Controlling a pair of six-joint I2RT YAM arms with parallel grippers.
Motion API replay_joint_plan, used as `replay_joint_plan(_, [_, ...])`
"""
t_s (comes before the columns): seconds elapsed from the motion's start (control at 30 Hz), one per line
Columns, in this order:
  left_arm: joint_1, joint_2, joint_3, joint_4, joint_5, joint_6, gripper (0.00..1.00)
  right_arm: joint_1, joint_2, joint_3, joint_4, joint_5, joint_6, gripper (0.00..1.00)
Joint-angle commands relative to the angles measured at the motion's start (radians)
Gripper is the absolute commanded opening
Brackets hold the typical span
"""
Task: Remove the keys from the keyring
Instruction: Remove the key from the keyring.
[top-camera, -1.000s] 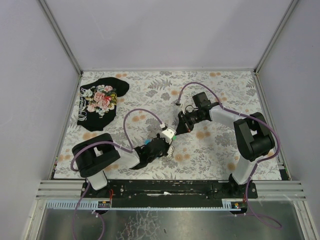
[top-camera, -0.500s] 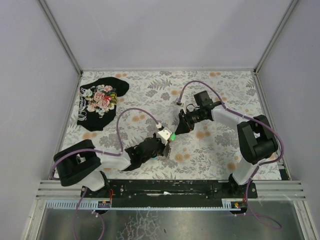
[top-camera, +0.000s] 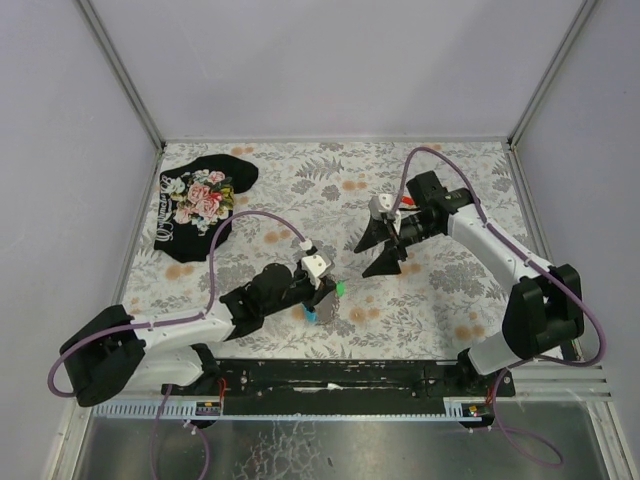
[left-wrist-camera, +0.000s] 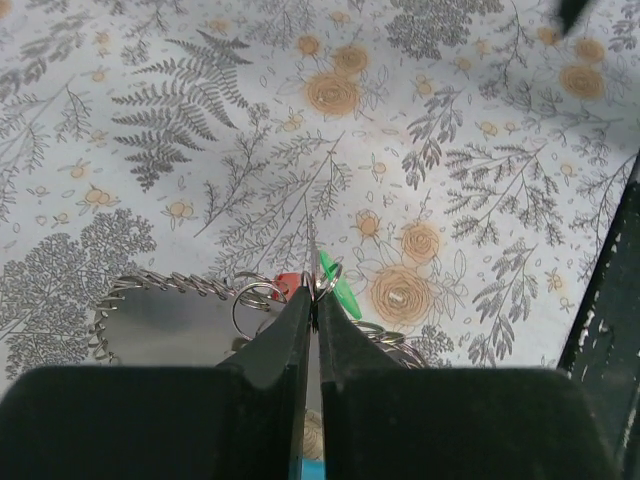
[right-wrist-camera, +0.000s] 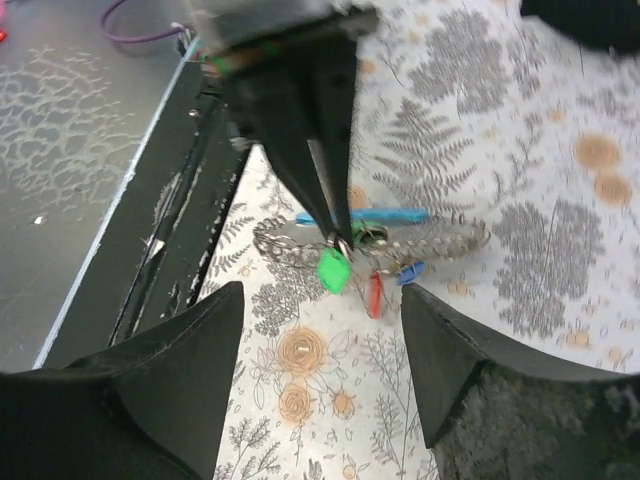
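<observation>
Left end effector pinched the keyring at lower centre; right end effector, spread, lay upper right of the keys.

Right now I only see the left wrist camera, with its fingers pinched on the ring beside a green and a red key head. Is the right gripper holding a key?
Observer: No. The right gripper is open and empty, not touching the keyring.
Operator: Does its camera see the keys?
Observer: Yes. The green key and red key sit mid-picture, just by the tips of the left gripper.
Operator: Anything else on the table?
Observer: A black floral cloth, at the far left corner.
</observation>
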Motion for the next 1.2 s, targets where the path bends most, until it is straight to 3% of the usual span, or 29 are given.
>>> replay_joint_plan(0.0, [0.037, -0.015, 0.041, -0.011, 0.147, -0.034, 0.0, 0.019, -0.046, 0.036, -0.3, -0.133, -0.447, 0.7])
replay_joint_plan(0.07, [0.047, -0.007, 0.045, 0.013, 0.182, -0.063, 0.0, 0.038, -0.065, 0.006, -0.232, -0.096, -0.414, 0.68])
replay_joint_plan(0.17, [0.059, 0.02, 0.059, 0.038, 0.224, -0.1, 0.0, 0.087, -0.109, -0.059, 0.031, 0.041, -0.163, 0.63])
replay_joint_plan(0.27, [0.065, 0.035, 0.091, 0.011, 0.245, -0.116, 0.0, 0.115, -0.111, -0.066, 0.138, 0.148, -0.046, 0.59])
replay_joint_plan(0.43, [0.078, 0.029, 0.113, -0.006, 0.257, -0.137, 0.0, 0.164, -0.115, -0.091, 0.188, 0.21, -0.027, 0.49])
replay_joint_plan(0.97, [0.107, 0.006, 0.101, -0.006, 0.26, -0.174, 0.0, 0.258, -0.105, -0.111, 0.241, 0.336, 0.037, 0.35])
replay_joint_plan(1.17, [0.115, -0.016, 0.086, 0.005, 0.269, -0.185, 0.0, 0.265, -0.105, -0.101, 0.234, 0.346, 0.028, 0.26])
